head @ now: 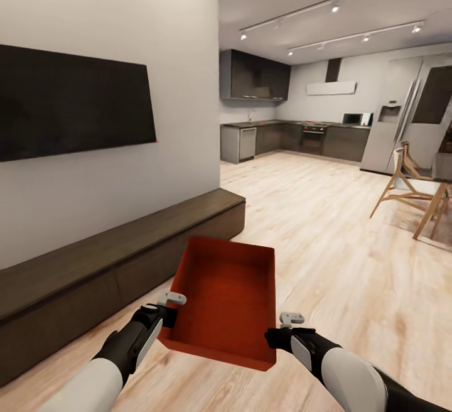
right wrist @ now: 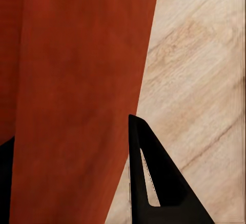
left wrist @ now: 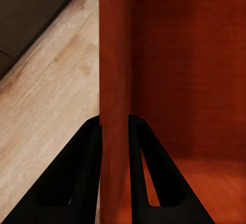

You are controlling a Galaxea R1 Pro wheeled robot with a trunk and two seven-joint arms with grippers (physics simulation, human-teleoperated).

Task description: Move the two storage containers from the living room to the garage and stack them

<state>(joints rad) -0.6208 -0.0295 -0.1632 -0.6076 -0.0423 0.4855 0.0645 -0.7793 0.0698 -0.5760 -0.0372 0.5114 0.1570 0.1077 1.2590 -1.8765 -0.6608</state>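
Orange-red bin (head: 229,292), pale wood-plank floor (head: 326,242) with brown grain, dark brown low cabinet (head: 94,267), black TV (head: 69,101), grey wall (head: 157,35), black grippers

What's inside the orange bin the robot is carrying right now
Nothing visible inside the storage container: its bare floor and inner walls show. The near wall hides a strip of the floor just behind it.

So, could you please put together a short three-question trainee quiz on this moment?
1. True or false: the storage container rests on the floor.
2. The container's side walls are gripped by: A) left gripper alone B) right gripper alone C) both.
3. Fill in: on the wall above the dark low cabinet hangs a black ____.

Key: 1 false, it is held up; 2 C; 3 TV.
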